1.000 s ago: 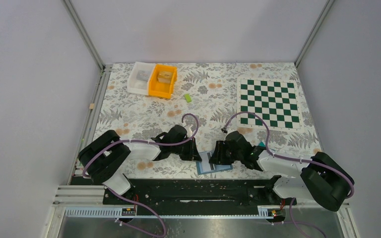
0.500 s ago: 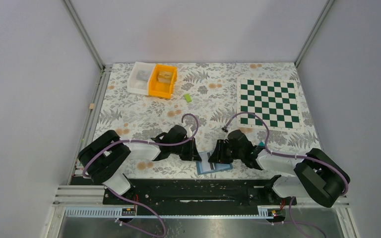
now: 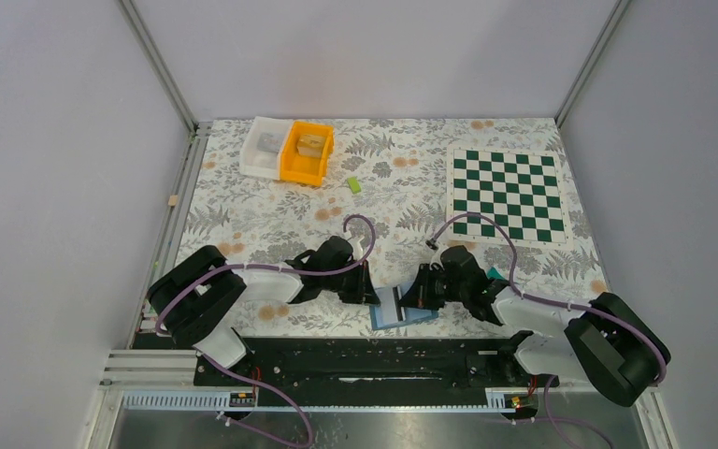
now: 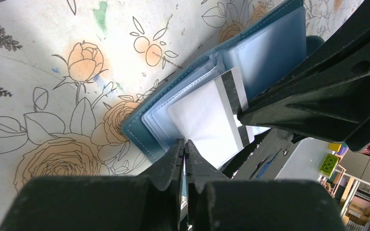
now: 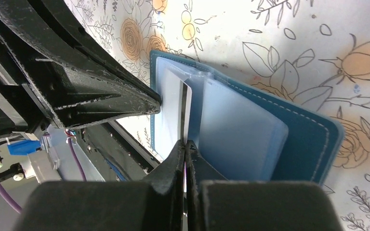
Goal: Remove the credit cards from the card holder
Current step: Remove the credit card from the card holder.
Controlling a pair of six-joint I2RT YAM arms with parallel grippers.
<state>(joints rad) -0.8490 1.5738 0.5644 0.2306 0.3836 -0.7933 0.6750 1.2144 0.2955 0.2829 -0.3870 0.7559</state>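
Note:
The blue card holder lies open on the table at the front centre, between the two arms. My left gripper is shut on the edge of its clear sleeves at the left side. My right gripper is shut on a white card with a black stripe that stands partly out of a sleeve. That card also shows in the left wrist view. The holder's teal-blue cover shows in both wrist views. A teal-green card lies on the table, partly hidden behind the right arm.
A white bin and an orange bin stand at the back left, with a small lime-green block next to them. A green chessboard mat lies at the back right. The arms' base rail runs just in front of the holder.
My right gripper has shut on the white card. The left gripper has stayed in place on the sleeves.

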